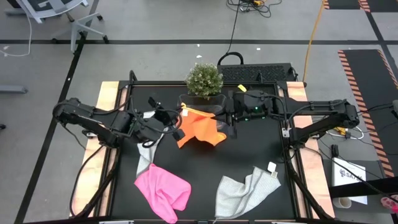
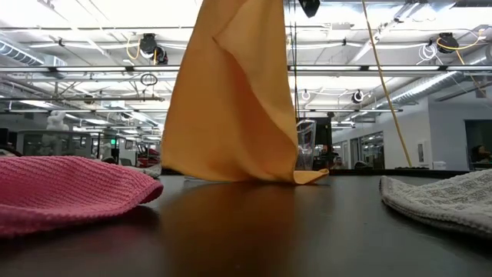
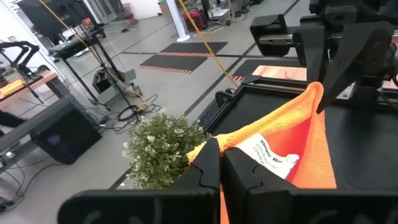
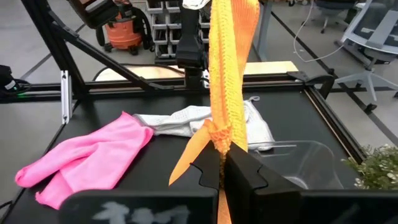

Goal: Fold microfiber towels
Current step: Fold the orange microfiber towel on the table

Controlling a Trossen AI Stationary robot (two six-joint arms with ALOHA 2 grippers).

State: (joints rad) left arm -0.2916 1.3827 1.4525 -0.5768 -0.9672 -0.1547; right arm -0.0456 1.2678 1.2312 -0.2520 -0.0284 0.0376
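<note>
An orange-yellow microfiber towel [image 1: 199, 129] hangs between my two grippers over the middle of the table. My left gripper [image 1: 179, 121] is shut on one end of its upper edge and my right gripper [image 1: 226, 118] on the other end. The towel's lower edge [image 2: 307, 177] touches the tabletop. A pink towel [image 1: 163, 191] lies crumpled at the near left. One grey towel [image 1: 245, 193] lies at the near right. Another grey towel [image 1: 147, 152] lies below my left arm. My left gripper pinches the towel's upper corner [image 3: 214, 144], beside its white label [image 3: 273, 158], between its two fingers, reaching nearly level from the table's left. The cloth hangs below the hold. My right gripper pinches the opposite upper corner [image 4: 219, 138] between its two fingers, coming nearly level from the table's right. The upper edge [image 4: 227, 68] runs stretched between the two grippers.
A small potted plant [image 1: 204, 79] stands at the table's far edge. A clear plastic tub [image 4: 298, 162] stands just in front of it, behind the hanging towel. Bare black tabletop [image 1: 205, 168] lies between the pink and grey towels.
</note>
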